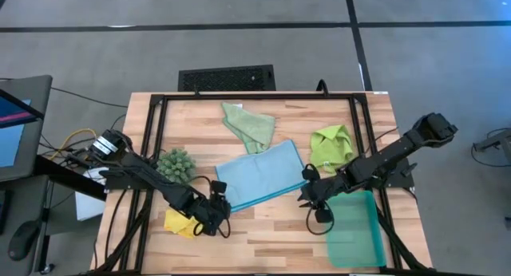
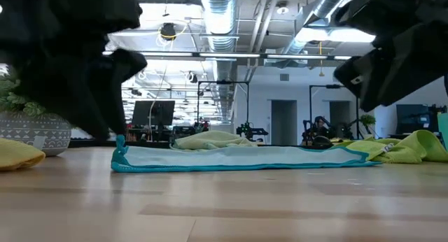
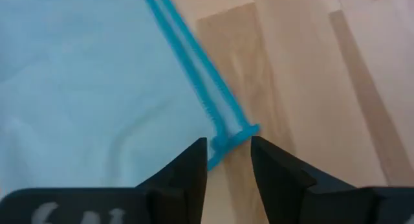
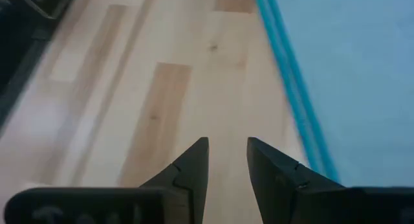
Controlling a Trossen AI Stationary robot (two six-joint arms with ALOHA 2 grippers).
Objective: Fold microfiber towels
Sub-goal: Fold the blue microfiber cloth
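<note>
While the yellow towel [image 1: 180,222] lies crumpled at the near left of the desk [image 1: 263,236], beside the dark-green spiky clump [image 1: 176,163], the left tool [image 1: 214,212] sits at the near left corner of the light blue towel [image 1: 259,176]. In the left wrist view its fingers [image 3: 187,172] stand a little apart with the towel's stitched corner [image 3: 228,138] lying between their tips; they have not visibly closed on it, so this reads as spread rather than pinching. The blue towel lies flat in the middle of the desk, its long axis running from near left to far right. Behind it sits the pale sage towel [image 1: 249,124], bunched, and to the right the lime towel [image 1: 330,146], also bunched. The right tool [image 1: 313,198] hovers just off the blue towel's right edge, jaws slightly spread over bare wood, holding nothing. The teal tray [image 1: 355,228] lies beneath that arm. The left arm is nearer its corner; the right likely has to shift towards the cloth's edge.
</note>
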